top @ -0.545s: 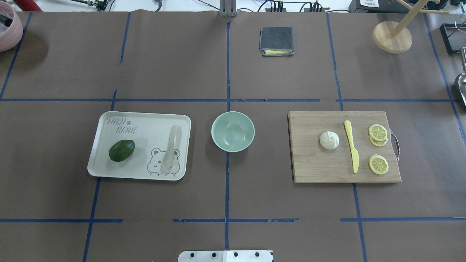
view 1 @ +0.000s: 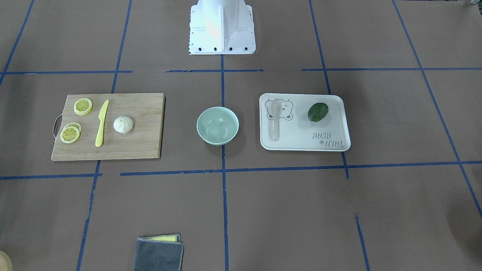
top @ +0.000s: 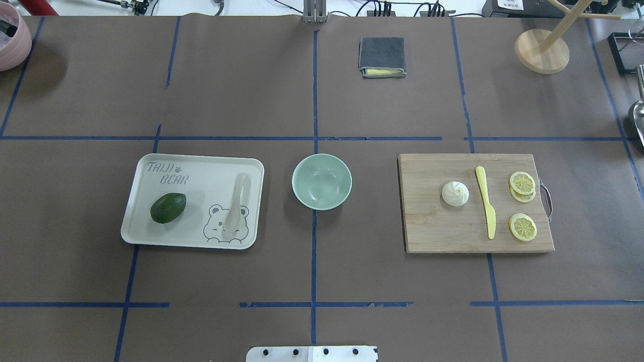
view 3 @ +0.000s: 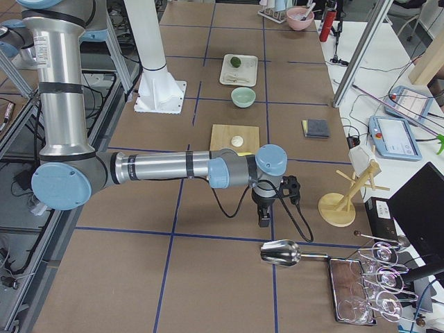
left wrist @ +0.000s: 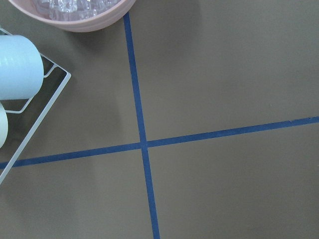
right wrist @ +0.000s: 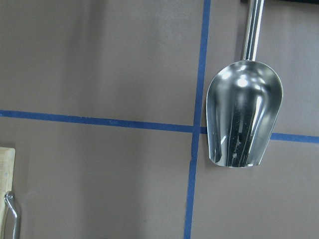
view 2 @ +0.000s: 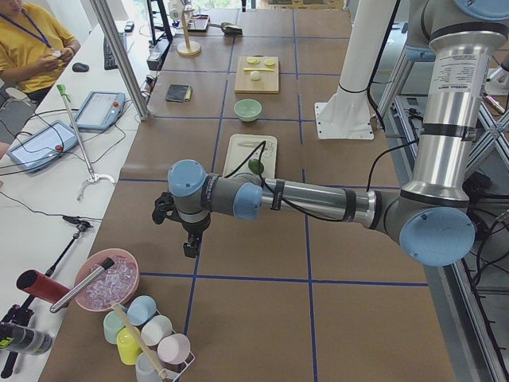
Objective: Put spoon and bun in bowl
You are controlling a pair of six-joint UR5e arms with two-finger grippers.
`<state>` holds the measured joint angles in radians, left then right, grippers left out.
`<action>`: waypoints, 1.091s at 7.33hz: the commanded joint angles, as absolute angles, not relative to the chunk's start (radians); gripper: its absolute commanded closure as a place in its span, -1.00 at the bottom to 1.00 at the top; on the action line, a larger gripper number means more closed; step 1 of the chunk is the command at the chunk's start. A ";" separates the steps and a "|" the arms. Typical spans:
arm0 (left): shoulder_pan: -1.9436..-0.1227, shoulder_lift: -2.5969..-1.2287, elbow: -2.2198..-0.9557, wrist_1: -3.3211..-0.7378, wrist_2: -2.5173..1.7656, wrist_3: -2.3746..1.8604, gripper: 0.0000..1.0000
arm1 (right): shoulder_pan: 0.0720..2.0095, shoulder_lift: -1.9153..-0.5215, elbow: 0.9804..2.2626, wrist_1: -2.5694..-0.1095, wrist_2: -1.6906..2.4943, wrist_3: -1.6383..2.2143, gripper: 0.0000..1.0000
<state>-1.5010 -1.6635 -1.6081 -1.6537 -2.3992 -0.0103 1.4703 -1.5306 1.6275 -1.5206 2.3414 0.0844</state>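
The off-white spoon [top: 236,201] lies on the right part of a white bear tray [top: 201,168], left of the bowl. The empty mint-green bowl [top: 321,181] stands at the table's middle. The white pleated bun [top: 455,193] sits on a wooden cutting board [top: 432,226] at the right. My left gripper [view 2: 191,247] hangs over the table's far left end, seen only in the exterior left view; I cannot tell whether it is open. My right gripper [view 3: 264,220] hangs past the board at the far right end, seen only in the exterior right view; I cannot tell its state.
A green avocado [top: 168,207] lies on the tray. A yellow knife [top: 486,201] and lemon slices [top: 522,182] lie on the board. A grey cloth [top: 382,57], a wooden stand [top: 542,50], a metal scoop [right wrist: 244,114] and a pink bowl [top: 10,35] sit at the edges.
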 commanded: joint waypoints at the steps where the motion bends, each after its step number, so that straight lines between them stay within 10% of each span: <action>1: -1.333 -1.664 -1.691 -1.768 -2.505 -0.047 -1.00 | 1.387 -1.516 1.664 -1.519 2.361 0.089 -1.00; 6: -0.584 -2.000 -1.781 -1.904 -1.852 -1.033 -0.99 | 1.296 -1.509 1.741 -1.520 2.364 0.095 -1.00; 8: -0.554 -2.003 -1.732 -1.898 -1.848 -1.032 -0.98 | 1.296 -1.511 1.741 -1.522 2.365 0.095 -1.00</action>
